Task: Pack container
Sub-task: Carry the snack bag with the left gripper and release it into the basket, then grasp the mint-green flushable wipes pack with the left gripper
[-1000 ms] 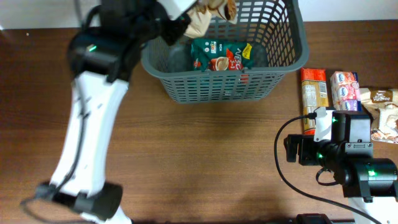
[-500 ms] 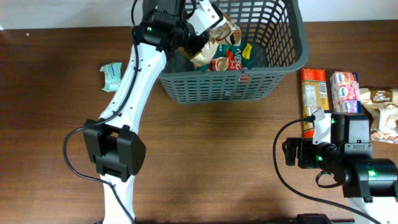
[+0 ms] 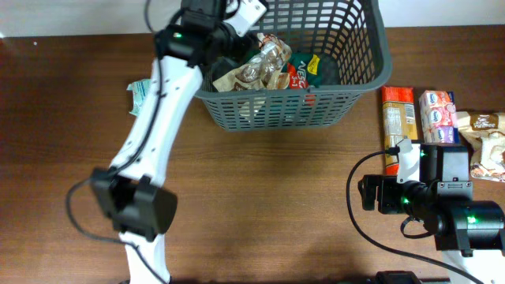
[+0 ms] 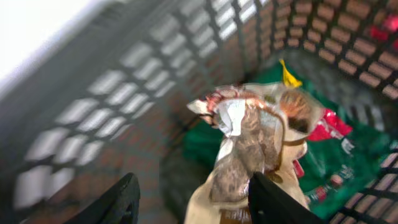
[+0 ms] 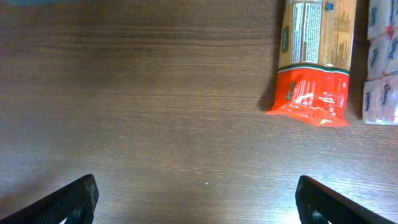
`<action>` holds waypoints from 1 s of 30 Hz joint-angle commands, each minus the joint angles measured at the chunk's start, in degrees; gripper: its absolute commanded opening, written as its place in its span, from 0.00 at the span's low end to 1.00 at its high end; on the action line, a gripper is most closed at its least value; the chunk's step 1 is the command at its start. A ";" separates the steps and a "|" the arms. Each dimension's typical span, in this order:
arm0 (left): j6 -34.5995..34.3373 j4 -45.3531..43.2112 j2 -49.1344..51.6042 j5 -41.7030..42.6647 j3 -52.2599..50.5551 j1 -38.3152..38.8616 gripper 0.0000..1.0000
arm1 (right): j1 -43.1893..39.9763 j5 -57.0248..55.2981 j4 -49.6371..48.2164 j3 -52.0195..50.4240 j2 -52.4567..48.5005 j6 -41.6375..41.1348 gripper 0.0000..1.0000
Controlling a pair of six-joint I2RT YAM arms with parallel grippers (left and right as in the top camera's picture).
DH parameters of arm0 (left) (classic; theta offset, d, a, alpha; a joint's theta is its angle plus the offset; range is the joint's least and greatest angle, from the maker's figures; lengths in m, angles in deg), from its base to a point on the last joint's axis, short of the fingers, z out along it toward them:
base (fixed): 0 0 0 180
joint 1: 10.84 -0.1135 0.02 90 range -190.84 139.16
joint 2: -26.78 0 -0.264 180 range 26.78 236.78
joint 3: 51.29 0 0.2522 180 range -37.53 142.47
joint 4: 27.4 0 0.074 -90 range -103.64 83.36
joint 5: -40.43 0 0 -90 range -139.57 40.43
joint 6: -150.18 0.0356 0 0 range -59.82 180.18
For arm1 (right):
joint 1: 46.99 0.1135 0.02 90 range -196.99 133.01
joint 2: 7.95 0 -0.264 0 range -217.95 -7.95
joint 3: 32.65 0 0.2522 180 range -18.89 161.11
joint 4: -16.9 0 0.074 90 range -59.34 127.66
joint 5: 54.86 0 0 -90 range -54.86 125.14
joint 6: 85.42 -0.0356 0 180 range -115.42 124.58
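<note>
The dark grey lattice basket [image 3: 331, 106] stands at the back centre of the table. A green snack packet [image 3: 306, 71] lies in it, and a beige packet [image 3: 251, 72] lies across its left part. My left gripper [image 3: 225, 43] hangs over the basket's left end. In the left wrist view its fingers [image 4: 196, 199] are partly open. The beige packet [image 4: 249, 143] lies below them, close to the right finger, over the green packet [image 4: 339, 165]. My right gripper [image 5: 196, 199] is open and empty over bare wood, also seen from overhead [image 3: 377, 193].
An orange-red packet [image 3: 397, 118] [image 5: 314, 59], a white-and-purple pack [image 3: 438, 114] [image 5: 382, 62] and a beige packet [image 3: 485, 142] lie at the right. A teal packet [image 3: 140, 95] lies left of the basket, beside the left arm.
My left gripper carried the beige packet over the basket's left end, then opened; the packet now lies lower, inside the basket. The right arm has not moved.
</note>
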 commanded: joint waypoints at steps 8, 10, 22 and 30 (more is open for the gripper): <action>-19.52 12.66 -22.34 -12.46 3.61 -12.37 0.48 | 0.35 0.70 0.04 1.07 0.55 -0.66 0.99; -22.18 16.31 -22.25 -12.41 3.58 -15.69 0.48 | 0.35 0.70 0.04 1.07 0.55 -0.68 0.99; -23.08 26.62 -2.12 -5.03 2.82 -28.33 0.56 | 0.35 0.72 0.04 1.07 0.55 -0.68 0.99; -24.22 26.16 11.21 -4.26 2.82 -28.52 0.57 | 0.35 0.72 0.09 1.07 0.55 -0.68 0.99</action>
